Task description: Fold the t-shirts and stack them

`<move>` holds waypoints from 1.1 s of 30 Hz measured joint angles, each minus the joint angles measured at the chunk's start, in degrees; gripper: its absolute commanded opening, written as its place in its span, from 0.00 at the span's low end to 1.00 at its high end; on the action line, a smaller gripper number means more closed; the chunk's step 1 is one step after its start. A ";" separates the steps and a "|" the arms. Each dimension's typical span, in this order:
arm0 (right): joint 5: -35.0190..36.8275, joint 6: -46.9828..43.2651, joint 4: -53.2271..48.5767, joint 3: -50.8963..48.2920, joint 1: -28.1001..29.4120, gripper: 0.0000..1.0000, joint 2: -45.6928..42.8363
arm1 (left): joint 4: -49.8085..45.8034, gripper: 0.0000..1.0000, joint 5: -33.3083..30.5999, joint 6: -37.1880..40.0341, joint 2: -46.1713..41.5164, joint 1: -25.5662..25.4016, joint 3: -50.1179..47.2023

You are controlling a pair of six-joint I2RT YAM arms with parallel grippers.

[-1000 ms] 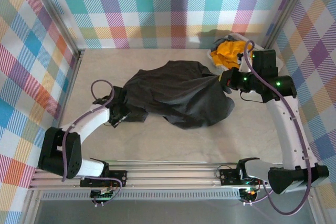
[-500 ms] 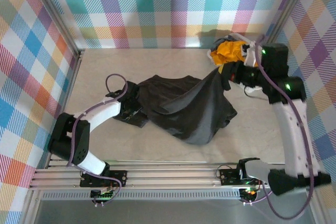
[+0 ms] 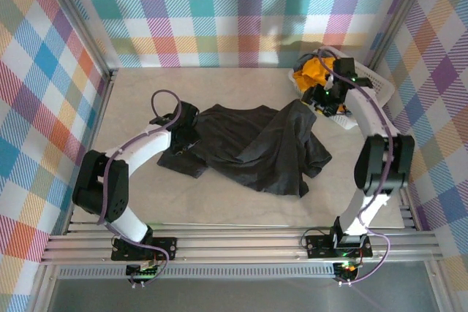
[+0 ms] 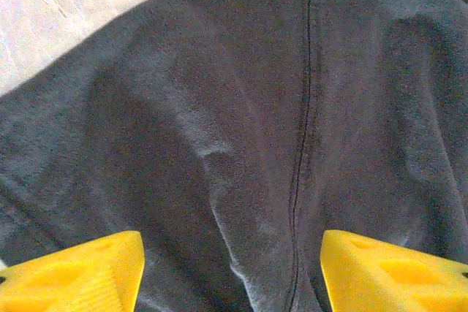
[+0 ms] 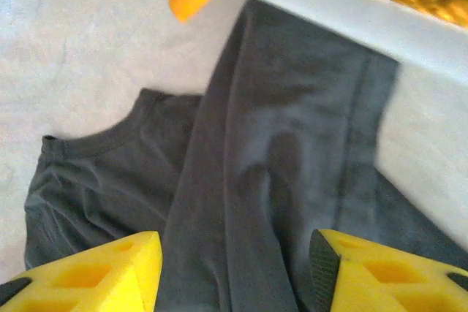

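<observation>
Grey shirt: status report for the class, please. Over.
Both open: left gripper over grey shirt, right gripper over its far end. Grey shirt rumpled, unfolded. Yellow shirt in basket, which sits close at grey shirt's far end.

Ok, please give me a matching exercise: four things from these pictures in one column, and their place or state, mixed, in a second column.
1 grey shirt
2 yellow shirt
3 basket
4 left gripper

A in the basket
B open, over dark cloth
C far right corner
D lying crumpled on the table

Pairs: 1-D, 2-A, 3-C, 4-B
</observation>
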 measured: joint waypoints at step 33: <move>-2.58 24.55 5.70 -56.06 4.85 0.19 -40.92 | 2.93 0.38 6.03 4.20 14.78 -21.46 16.00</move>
